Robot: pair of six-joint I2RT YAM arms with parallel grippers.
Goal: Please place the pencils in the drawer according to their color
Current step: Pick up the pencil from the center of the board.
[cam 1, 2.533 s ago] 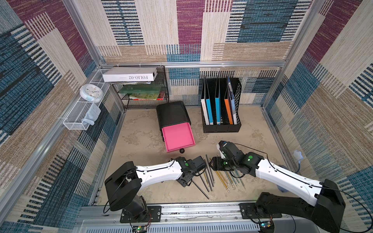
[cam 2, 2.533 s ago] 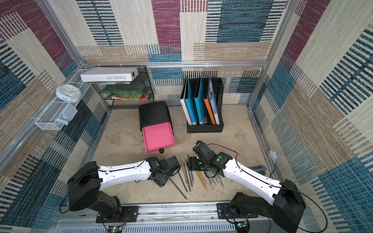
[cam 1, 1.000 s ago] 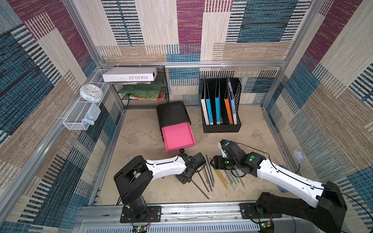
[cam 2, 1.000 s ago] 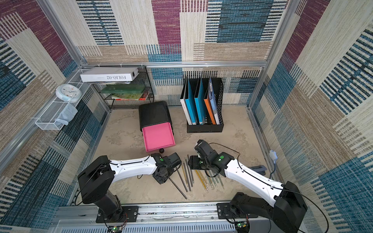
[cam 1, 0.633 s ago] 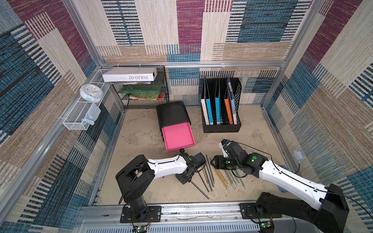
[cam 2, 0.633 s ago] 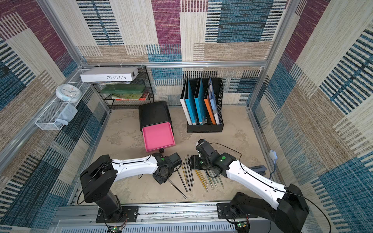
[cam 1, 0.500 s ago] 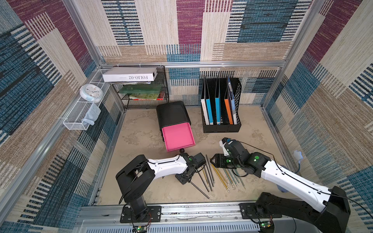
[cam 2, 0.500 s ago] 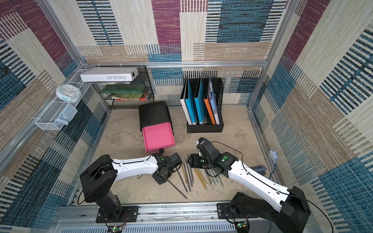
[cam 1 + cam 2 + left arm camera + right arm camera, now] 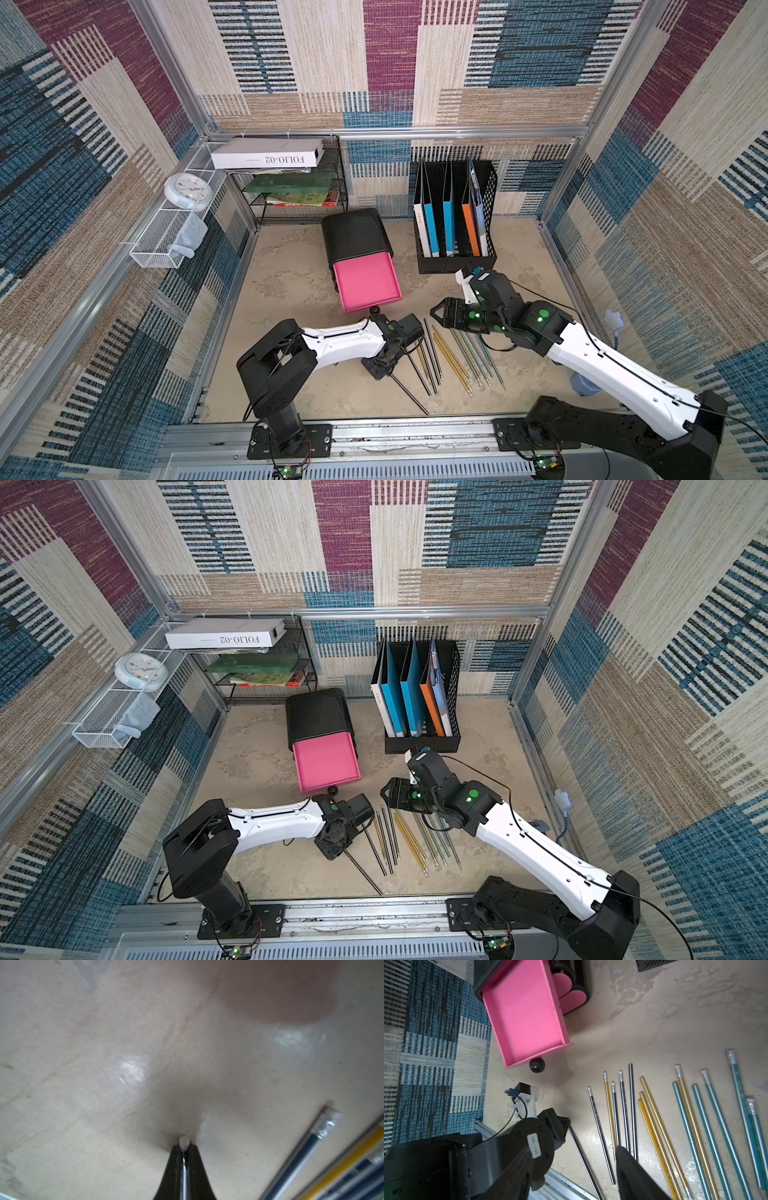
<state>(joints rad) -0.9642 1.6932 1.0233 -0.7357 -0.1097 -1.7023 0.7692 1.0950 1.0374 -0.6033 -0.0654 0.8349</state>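
Left pincer (image 9: pixel 184 1149) clamped on black pencil (image 9: pixel 584 1158), eraser end poking past tips, near open drawer (image 9: pixel 365 282) front. Right pincer (image 9: pixel 435 311) agape, empty, above loose pencils (image 9: pixel 658 1119) near drawer.

Before drawer (image 9: pixel 355 235), pencils (image 9: pixel 452 360) — file holder (image 9: pixel 457 262) right

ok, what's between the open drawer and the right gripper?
Bare table between the open pink drawer and right gripper; its black knob sits beside that gap. Shows in both top views.
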